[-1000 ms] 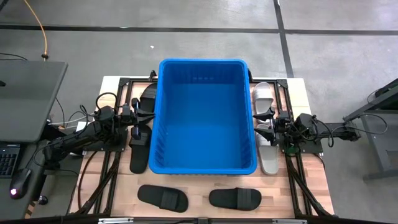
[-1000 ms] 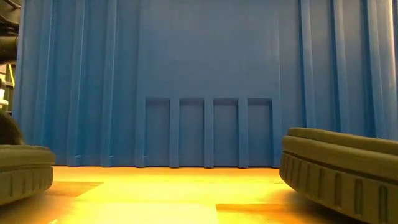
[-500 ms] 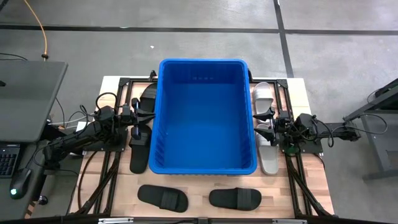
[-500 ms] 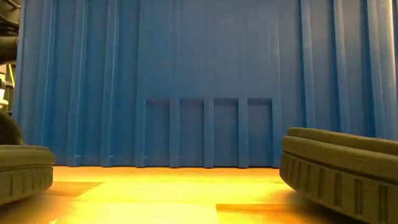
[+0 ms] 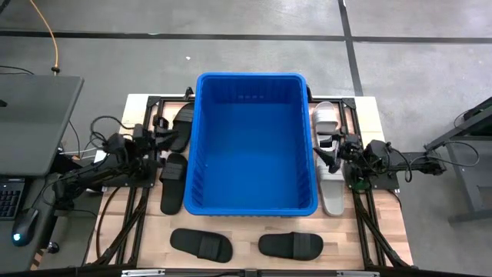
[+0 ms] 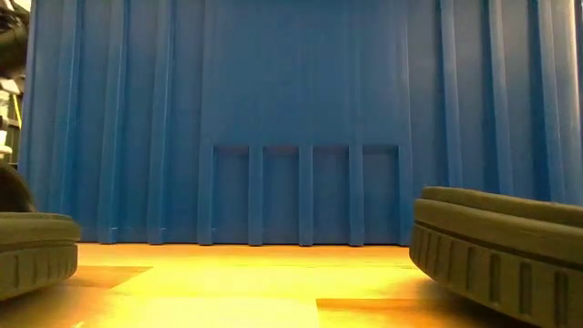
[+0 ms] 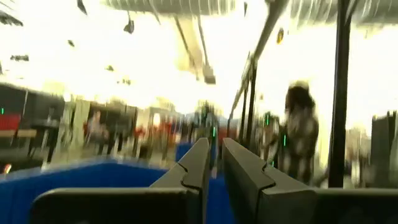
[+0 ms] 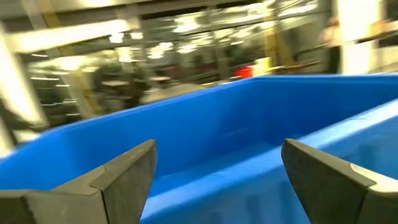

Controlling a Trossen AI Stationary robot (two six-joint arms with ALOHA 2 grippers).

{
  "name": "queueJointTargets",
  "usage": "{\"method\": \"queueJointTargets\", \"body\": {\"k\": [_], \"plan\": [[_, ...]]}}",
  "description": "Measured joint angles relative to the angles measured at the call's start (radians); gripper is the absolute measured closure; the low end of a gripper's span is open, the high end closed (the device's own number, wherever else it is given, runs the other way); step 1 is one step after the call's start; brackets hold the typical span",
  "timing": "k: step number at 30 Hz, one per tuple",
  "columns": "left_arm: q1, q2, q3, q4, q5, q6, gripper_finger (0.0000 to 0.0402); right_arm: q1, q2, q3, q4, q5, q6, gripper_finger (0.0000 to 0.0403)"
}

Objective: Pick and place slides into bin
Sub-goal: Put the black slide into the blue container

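Robot lab or workshop, grey concrete floor, framed wooden workbench

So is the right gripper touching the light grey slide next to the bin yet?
Cannot tell. In the high view the right gripper sits over the light grey slide, hiding any gap; its own wrist view shows open fingers and the bin, no slide.

Left arm reaches in from the table's left side; left gripper fingers nearly together, apparently empty. Right arm extends from the right; right gripper jaws spread wide.
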Motion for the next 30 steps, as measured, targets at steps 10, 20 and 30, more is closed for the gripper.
{"method": "queueJointTargets", "body": {"k": [10, 20, 30], "plan": [[0.000, -0.001, 0.002, 0.208, -0.038, -0.091, 0.0364, 0.001, 0.001, 0.000, 0.023, 0.257, 0.047, 0.0068], [0.000, -0.001, 0.003, 0.270, -0.110, -0.228, 0.0364, 0.000, 0.000, 0.003, 0.168, 0.232, 1.010, 0.0068], [0.000, -0.001, 0.003, 0.277, -0.114, -0.291, 0.0364, 0.003, 0.001, 0.003, 0.336, 0.177, 1.177, 0.0068]]}}
